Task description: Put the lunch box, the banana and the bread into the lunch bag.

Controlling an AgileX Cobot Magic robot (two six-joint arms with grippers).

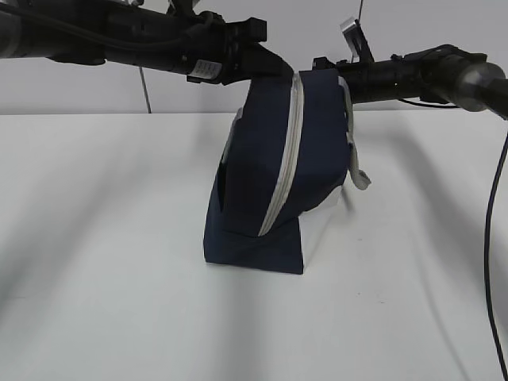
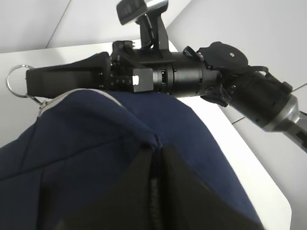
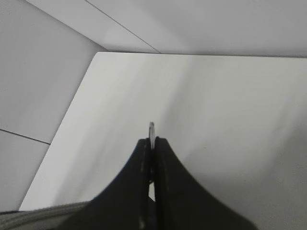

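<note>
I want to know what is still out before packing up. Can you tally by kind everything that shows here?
lunch bag: 1
grippers: 2 (left gripper, right gripper)
ring pull: 1
table: 1
Total: 5

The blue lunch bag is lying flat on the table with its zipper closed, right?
Not quite. The exterior view shows the lunch bag propped up and tilted, not lying flat, with both arms at its top. Its grey zipper does look closed there.
</note>
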